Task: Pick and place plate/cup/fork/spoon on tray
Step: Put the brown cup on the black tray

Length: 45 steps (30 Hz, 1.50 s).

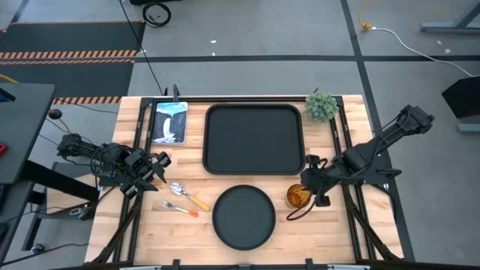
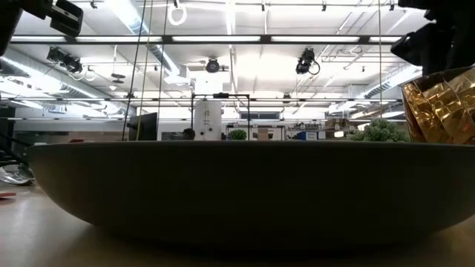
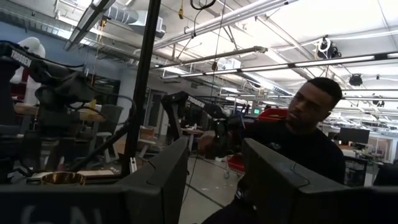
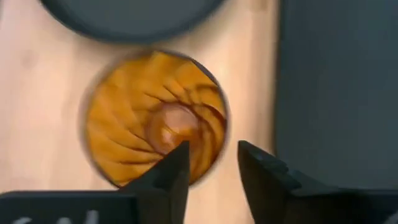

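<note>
The black tray [image 1: 255, 139] lies at the table's far middle. The round black plate [image 1: 244, 217] lies in front of it and fills the low view [image 2: 237, 193]. The amber cup [image 1: 298, 196] stands upright on the wood to the right of the plate, mouth up [image 4: 149, 118]. My right gripper [image 1: 315, 187] is open above the cup [image 4: 211, 162], one finger over its mouth and one outside its rim on the tray side. The spoon [image 1: 189, 196] and the fork [image 1: 178, 207] lie left of the plate. My left gripper [image 1: 161, 166] is open and empty just left of them. My right gripper comes at the cup from above, pointing down, its fingers [image 4: 171, 171] astride the cup's rim [image 4: 221, 134] on the side toward the tray. I cannot tell whether they touch it. The cup stands on the table.
A small green plant [image 1: 321, 105] stands at the tray's far right corner. A blue-and-white picture card [image 1: 169, 121] lies left of the tray. A person [image 3: 311, 137] shows beyond the table in the left wrist view.
</note>
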Motion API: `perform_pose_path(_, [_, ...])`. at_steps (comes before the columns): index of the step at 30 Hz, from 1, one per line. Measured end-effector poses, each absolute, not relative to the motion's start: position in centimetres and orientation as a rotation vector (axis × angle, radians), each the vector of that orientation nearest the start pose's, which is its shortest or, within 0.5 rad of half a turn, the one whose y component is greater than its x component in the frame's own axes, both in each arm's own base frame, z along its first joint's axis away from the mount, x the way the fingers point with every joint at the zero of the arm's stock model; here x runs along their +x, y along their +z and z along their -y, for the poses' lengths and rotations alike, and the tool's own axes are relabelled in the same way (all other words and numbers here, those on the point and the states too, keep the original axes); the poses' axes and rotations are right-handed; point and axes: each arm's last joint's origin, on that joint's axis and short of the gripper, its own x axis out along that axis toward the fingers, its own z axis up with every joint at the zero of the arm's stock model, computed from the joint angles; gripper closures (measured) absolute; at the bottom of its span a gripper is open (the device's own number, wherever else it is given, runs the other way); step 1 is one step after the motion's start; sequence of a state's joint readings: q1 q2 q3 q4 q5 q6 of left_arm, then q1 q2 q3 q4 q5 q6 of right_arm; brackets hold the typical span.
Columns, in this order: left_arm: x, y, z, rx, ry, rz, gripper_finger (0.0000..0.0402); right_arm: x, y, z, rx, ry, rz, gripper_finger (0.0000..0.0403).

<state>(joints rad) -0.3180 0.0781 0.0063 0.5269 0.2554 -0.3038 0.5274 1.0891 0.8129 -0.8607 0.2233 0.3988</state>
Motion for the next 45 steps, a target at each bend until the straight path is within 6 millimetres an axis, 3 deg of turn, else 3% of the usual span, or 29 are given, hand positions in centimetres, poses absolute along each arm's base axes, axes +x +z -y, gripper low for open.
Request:
perform_pose_path(6, [8.5, 20.9, 3.6, -0.305, -0.629, 0.372, 0.0239, 17.8, 23.7, -9.4, -0.08, 0.004, -1.107, 0.0212])
perform_pose_path(13, [8.5, 20.8, 3.6, -0.305, -0.629, 0.372, 0.0239, 18.8, 22.4, -9.4, 0.034, -0.058, -1.19, 0.0213])
perform_pose_path(30, [8.5, 20.8, 3.6, -0.305, -0.629, 0.371, 0.0239, 19.4, 21.7, -9.1, 0.144, -0.151, -1.215, 0.0356])
perform_pose_path(33, [8.5, 20.8, 3.6, -0.305, -0.629, 0.371, 0.0239, 19.7, 21.8, -8.4, 0.191, -0.184, -1.212, 0.0388])
perform_pose_path(36, [8.5, 20.8, 3.6, -0.305, -0.629, 0.371, 0.0239, 20.3, 22.2, -7.3, 0.229, -0.183, -1.233, 0.0386])
perform_pose_path(40, [8.5, 20.8, 3.6, -0.305, -0.629, 0.371, 0.0239, 21.8, 24.6, -5.5, 0.232, -0.173, -1.172, 0.039])
perform_pose_path(45, [8.5, 20.8, 3.6, -0.305, -0.629, 0.371, 0.0239, 23.0, 27.6, -1.4, 0.211, -0.232, -1.106, 0.0391])
